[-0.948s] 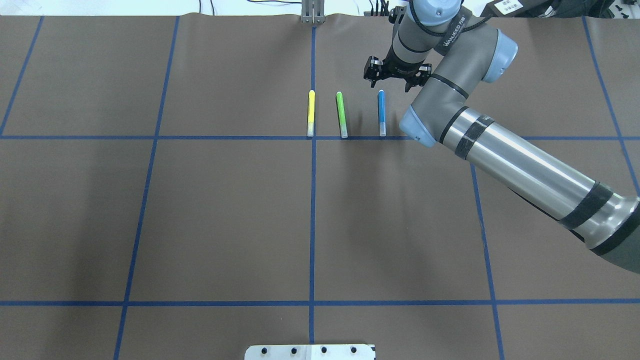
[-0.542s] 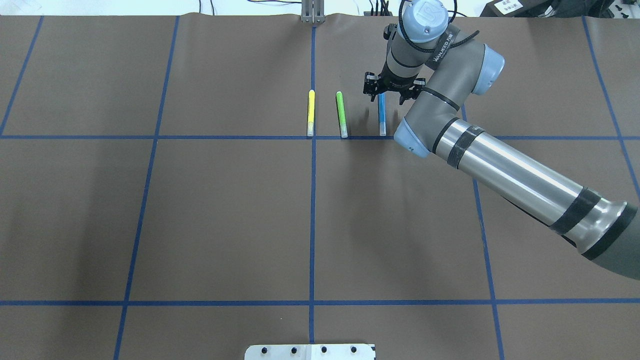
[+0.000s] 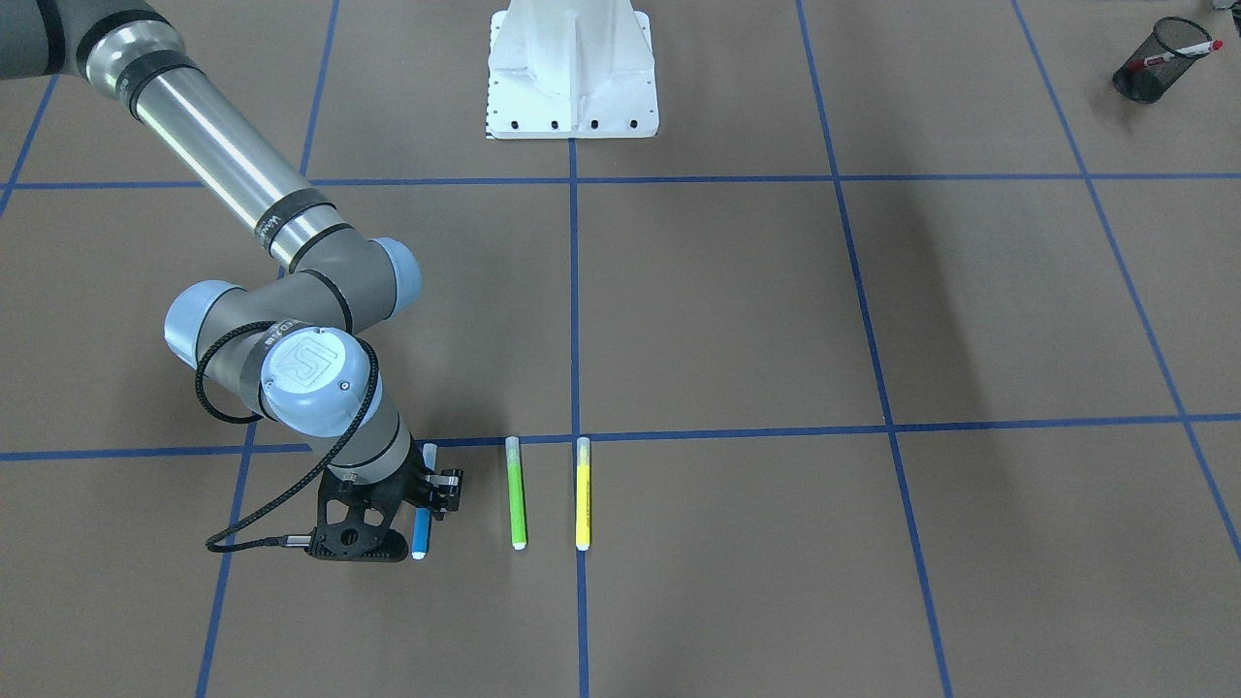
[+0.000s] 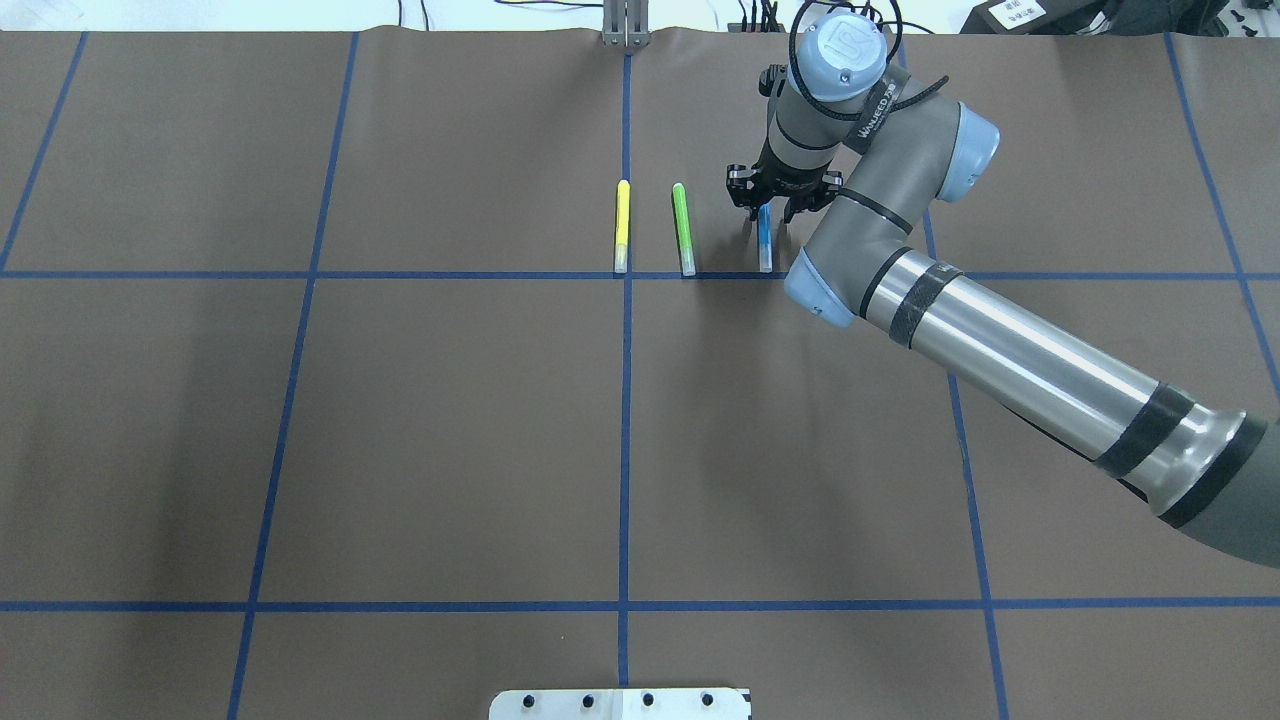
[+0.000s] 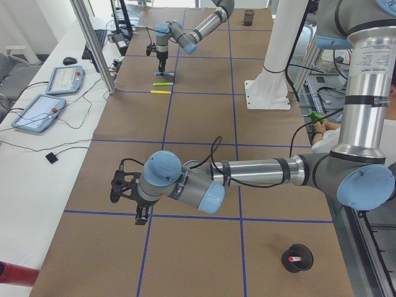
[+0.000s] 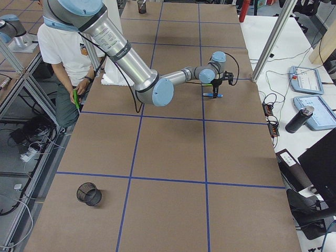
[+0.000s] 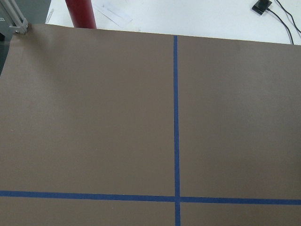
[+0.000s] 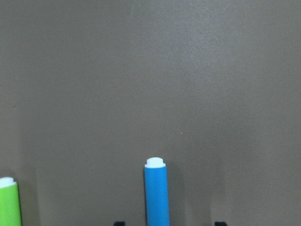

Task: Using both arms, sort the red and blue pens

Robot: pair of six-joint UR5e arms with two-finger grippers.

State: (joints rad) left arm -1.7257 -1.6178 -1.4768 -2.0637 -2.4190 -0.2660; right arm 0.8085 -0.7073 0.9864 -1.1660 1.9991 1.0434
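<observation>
The red-capped marker [image 3: 1178, 53] is seen resting in a black mesh cup [image 3: 1144, 82] at the table corner on the robot's left, so the red half of the sorting is judged done. The blue pen [image 4: 765, 245] is not yet lifted. It is laid flat on the brown mat [image 4: 450, 430] at the side far from the robot, as the rightmost of a row of three, with the green pen [image 4: 684, 230] just beside it and the yellow pen [image 4: 622, 225] beyond that. The right gripper [image 4: 768, 212] is held low over the blue pen's far end, its jaws set apart with one finger on either side of the barrel; no contact is shown in the wrist view. What is left is judged to be the closing, the lift and the carry to a second mesh cup [image 6: 89, 193], placed well apart near the robot's right-hand corner. The left gripper [image 5: 129, 199] is seen only from the side, over bare mat at the left end, and whether it is open cannot be told. Little room is offered between the blue and green pens, while wide open mat is offered toward the robot. The table's far edge and an aluminium post [image 4: 625, 25] are found near the row.
</observation>
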